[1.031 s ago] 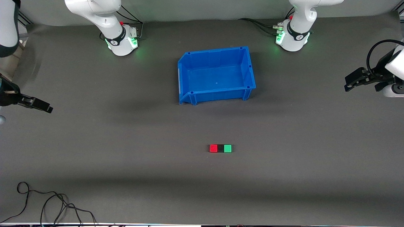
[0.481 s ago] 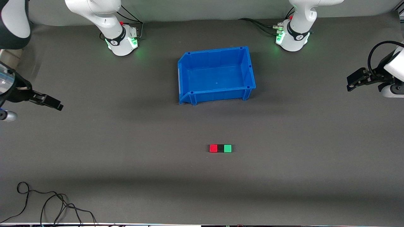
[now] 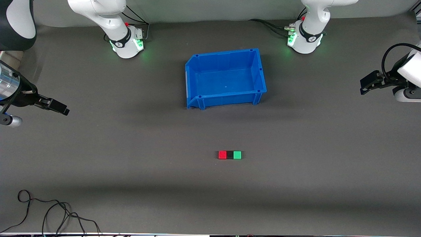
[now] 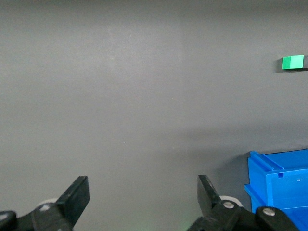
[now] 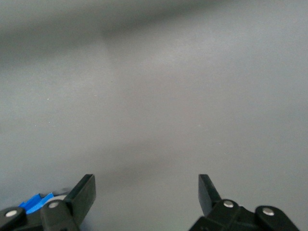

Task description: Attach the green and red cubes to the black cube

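Cubes sat in a short row on the grey mat (image 3: pixel 131 171), touching one another: the red cube (image 3: pixel 222 154) toward the right arm's end of the table, the black cube (image 3: pixel 229 155) in the middle, and the green cube (image 3: pixel 237 154) toward the left arm's end. The row lay nearer to the front camera than the blue bin (image 3: pixel 225 78), well apart from it. The bin stood on the mat between the two arm bases and held nothing that could be seen.

The left gripper (image 3: pixel 365 86) hung over the mat at the left arm's end of the table, its jaws wide apart and holding nothing. The right gripper (image 3: pixel 57 107) hung over the mat at the right arm's end, jaws also spread wide and bare. Both were well apart from the cubes. A loose black cable (image 3: pixel 49 214) lay coiled near the front edge at the right arm's end.
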`<move>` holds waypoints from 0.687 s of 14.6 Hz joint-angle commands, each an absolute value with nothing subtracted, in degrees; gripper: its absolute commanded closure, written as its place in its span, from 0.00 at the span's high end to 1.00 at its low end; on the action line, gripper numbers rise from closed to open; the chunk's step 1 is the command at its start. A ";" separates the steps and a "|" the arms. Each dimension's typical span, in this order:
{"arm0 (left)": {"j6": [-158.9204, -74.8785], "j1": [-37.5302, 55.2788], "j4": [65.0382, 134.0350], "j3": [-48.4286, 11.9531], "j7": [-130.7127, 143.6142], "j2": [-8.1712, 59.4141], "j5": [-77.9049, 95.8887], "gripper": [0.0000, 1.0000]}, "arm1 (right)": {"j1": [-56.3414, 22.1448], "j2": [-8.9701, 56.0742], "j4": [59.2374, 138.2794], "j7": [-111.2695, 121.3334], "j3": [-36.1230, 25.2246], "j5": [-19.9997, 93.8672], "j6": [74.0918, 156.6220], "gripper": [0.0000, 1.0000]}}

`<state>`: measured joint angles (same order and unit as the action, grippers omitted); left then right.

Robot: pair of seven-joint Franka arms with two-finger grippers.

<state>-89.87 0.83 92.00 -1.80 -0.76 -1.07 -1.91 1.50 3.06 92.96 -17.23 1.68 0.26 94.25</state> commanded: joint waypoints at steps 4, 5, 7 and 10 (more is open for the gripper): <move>-89.30 1.14 92.20 -1.67 -0.88 -1.67 -2.20 1.00 | 2.55 1.49 94.22 -15.74 1.58 4.31 93.61 0.95; -89.30 1.23 92.20 -1.67 -0.70 -1.76 -2.20 1.00 | 2.55 1.49 94.22 -15.04 1.58 3.78 93.43 0.95; -89.38 1.23 92.20 -1.67 -0.62 -1.84 -2.20 1.00 | 2.64 1.41 94.13 -15.03 1.67 3.60 93.52 0.95; -89.47 1.23 92.20 -1.67 -0.18 -1.85 -2.02 1.00 | 2.64 1.49 94.22 -14.85 1.76 3.60 93.52 0.95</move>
